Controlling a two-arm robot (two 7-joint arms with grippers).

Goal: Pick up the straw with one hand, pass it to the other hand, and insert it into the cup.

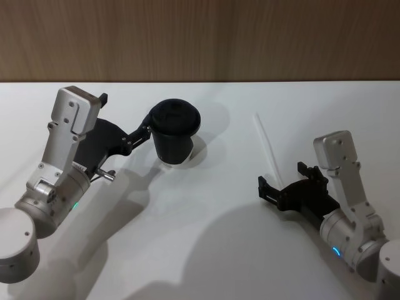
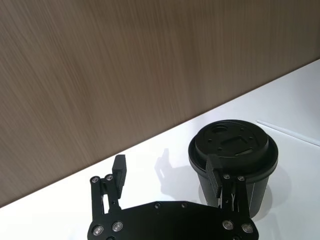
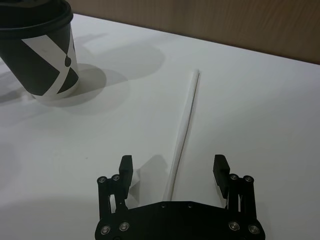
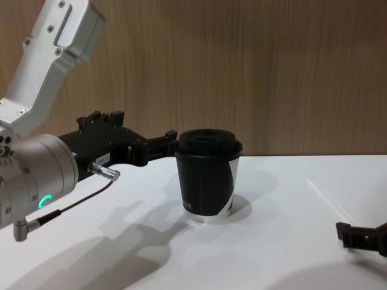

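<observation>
Two silver arms work over one white surface (image 1: 200, 250); a brown wood-grain wall (image 1: 200, 37) runs along its far edge. Soft arm shadows fall on the surface. Left arm (image 1: 59, 162) comes in from lower left, right arm (image 1: 353, 200) from lower right.

Cup (image 1: 174, 131): black, black lid on, white curved patch. It stands upright on the surface left of centre, toward the wall.

Straw (image 1: 266, 147): thin, white, lying flat on the right side of the surface, well apart from the cup. Its long axis runs from the right gripper away toward the wall.

Left gripper (image 2: 167, 172) sits level with the upper part of the cup, on the cup's left side. Its fingers (image 2: 215, 174) are spread wide and hold nothing. One fingertip is right at the cup wall just under the lid rim and looks to be touching in the chest view. The other fingertip is well clear, with bare surface between the two. The cup is beside the gap, not inside it.

Right gripper (image 3: 173, 166) is low over the near end of the straw. Its fingers (image 3: 126, 167) are wide apart, one on each side of the straw, neither touching it. The straw passes roughly midway through the gap and on under the gripper body. Nothing is gripped.
</observation>
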